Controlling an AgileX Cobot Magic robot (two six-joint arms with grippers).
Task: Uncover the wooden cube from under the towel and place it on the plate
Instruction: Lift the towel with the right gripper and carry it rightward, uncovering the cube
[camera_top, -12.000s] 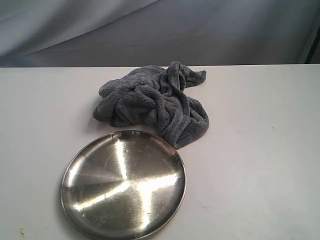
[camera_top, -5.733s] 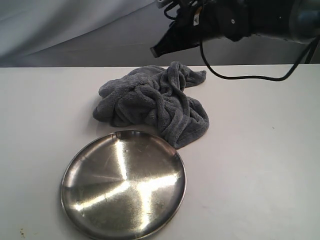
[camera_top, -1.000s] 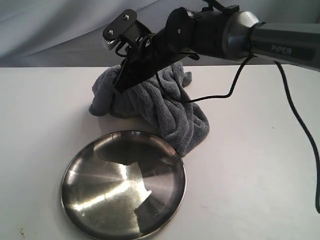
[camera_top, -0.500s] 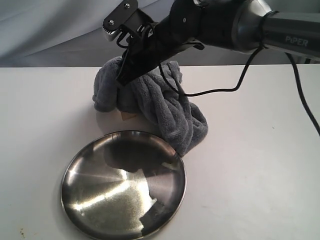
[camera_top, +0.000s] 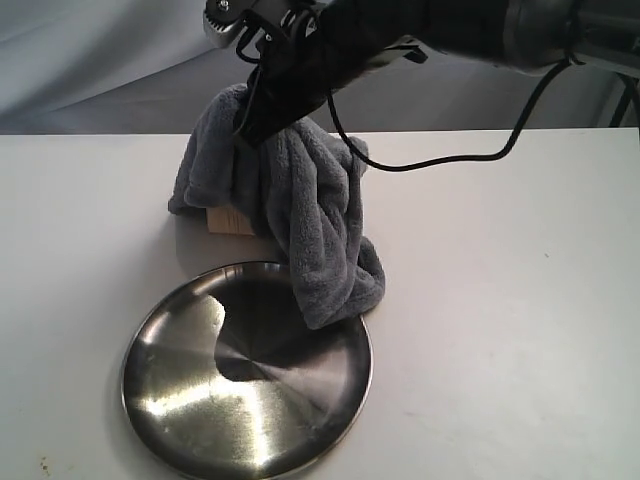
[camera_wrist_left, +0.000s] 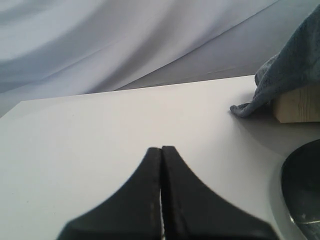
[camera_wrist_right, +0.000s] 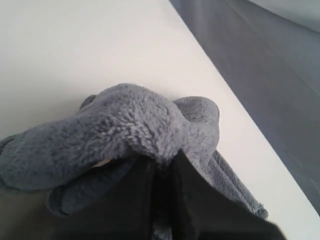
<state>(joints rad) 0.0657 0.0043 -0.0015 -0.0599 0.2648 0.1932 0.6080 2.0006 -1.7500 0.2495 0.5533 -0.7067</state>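
Note:
My right gripper (camera_top: 243, 135) (camera_wrist_right: 164, 167) is shut on a fold of the dark grey towel (camera_top: 290, 205) (camera_wrist_right: 125, 125) and holds it up off the table. The cloth hangs down, its lower end draped over the far rim of the steel plate (camera_top: 200, 400). A corner of the tan wooden cube (camera_top: 230, 220) (camera_wrist_left: 297, 104) shows on the table under the towel's lifted left edge (camera_wrist_left: 285, 75), just beyond the plate's rim (camera_wrist_left: 300, 185). My left gripper (camera_wrist_left: 161, 150) is shut and holds nothing, well above the table to the left of the cube.
The white table (camera_top: 520, 300) runs to a far edge against a grey cloth backdrop (camera_top: 100, 60). The right arm and its cable (camera_top: 450, 160) reach in from the upper right above the towel.
The right gripper has risen and pulled the towel higher. More of the cube's side now shows, and the towel's lower end has swung onto the plate's rim.

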